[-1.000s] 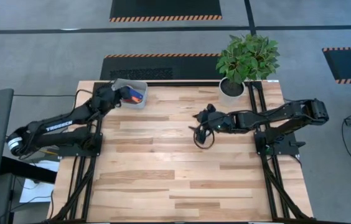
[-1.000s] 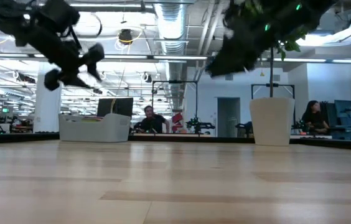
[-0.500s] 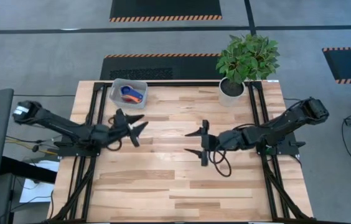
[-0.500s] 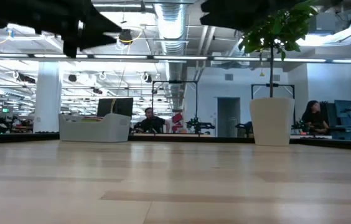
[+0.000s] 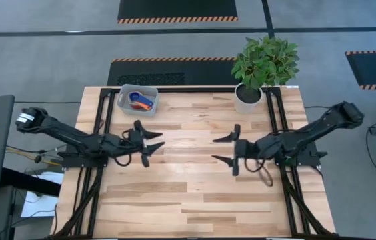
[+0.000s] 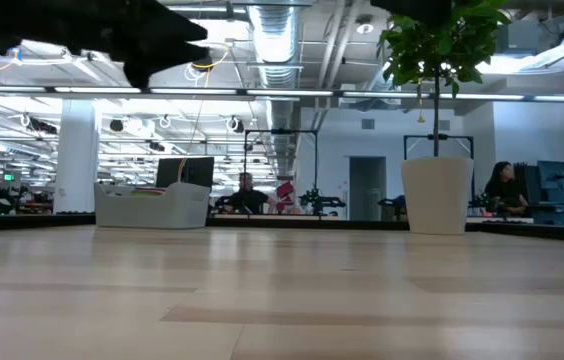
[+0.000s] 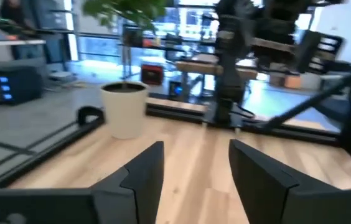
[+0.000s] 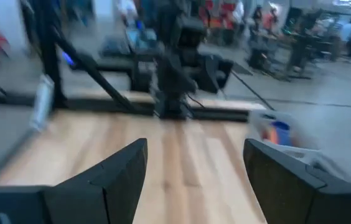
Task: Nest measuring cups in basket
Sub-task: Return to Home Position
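The basket (image 5: 138,99) sits at the table's far left corner with measuring cups (image 5: 139,100) inside it; blue, orange and red show. In the low view the basket (image 6: 152,205) stands far off on the left. My left gripper (image 5: 158,143) hovers open over the table's left middle, nearer than the basket, pointing right. My right gripper (image 5: 215,149) hovers open over the middle right, pointing left. Each wrist view shows its own open, empty fingers, the left (image 7: 194,149) and the right (image 8: 194,146).
A leafy plant (image 5: 265,61) in a white pot (image 5: 248,95) stands at the far right corner; the pot (image 6: 437,195) also shows in the low view. Bare wood lies between the two grippers and along the near half. People sit in the room beyond.
My left gripper has drawn back from over the basket toward the near edge and now hangs level over the table's left middle, pointing right. My right gripper has moved from the centre toward the near and right edges and points left. The cups have stayed in the basket.
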You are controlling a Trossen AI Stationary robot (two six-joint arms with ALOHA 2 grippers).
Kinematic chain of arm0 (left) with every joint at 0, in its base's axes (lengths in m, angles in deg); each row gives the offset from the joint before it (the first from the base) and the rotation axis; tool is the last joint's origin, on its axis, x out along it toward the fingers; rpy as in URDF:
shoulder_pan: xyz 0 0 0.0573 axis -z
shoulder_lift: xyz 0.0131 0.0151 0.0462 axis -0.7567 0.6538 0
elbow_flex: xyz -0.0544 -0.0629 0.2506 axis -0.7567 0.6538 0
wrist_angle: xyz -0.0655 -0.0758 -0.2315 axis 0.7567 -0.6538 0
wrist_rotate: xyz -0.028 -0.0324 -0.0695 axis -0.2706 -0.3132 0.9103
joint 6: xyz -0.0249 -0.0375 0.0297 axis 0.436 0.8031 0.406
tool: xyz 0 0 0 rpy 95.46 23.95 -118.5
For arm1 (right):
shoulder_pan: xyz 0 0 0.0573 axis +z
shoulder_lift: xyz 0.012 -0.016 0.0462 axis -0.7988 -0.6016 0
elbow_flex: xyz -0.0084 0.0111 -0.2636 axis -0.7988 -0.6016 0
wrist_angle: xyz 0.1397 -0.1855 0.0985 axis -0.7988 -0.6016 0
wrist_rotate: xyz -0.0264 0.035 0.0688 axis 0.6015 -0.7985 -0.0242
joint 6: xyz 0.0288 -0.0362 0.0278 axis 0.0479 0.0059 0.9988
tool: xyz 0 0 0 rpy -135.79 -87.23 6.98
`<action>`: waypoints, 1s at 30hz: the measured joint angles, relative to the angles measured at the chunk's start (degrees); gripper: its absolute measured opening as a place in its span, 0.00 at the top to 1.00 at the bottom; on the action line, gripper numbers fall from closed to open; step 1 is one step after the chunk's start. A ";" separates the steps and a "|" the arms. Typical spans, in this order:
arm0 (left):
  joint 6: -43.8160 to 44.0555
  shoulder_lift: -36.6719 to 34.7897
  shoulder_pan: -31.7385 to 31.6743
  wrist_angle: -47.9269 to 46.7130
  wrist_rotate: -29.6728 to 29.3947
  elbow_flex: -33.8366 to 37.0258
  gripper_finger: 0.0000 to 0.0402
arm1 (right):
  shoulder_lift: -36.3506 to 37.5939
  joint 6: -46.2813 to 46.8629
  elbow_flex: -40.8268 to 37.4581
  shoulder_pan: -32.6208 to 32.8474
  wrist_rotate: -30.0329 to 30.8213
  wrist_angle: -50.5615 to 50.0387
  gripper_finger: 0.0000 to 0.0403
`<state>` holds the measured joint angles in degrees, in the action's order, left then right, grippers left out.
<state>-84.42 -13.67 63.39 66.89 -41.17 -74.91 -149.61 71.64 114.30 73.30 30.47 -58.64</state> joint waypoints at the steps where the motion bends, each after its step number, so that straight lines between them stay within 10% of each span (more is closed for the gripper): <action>1: -0.12 1.65 -0.72 1.83 1.66 0.00 0.60 | 0.94 1.08 -2.80 -0.78 -2.26 4.35 0.28; 10: -2.32 15.33 -7.02 23.29 13.86 -0.02 0.84 | 7.76 8.16 -19.49 -5.14 -7.01 19.47 0.28; 21: -8.06 -12.81 -15.58 -7.29 18.56 0.39 0.98 | 31.37 8.14 -21.14 -4.19 -3.94 -2.77 0.40; 30: -11.96 -20.46 -16.46 2.77 20.53 14.25 1.00 | 35.25 8.81 -27.86 -4.68 -3.94 -0.52 0.58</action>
<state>-96.38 -34.13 46.93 69.67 -20.64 -60.66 -114.36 80.46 86.43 68.62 26.54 -59.17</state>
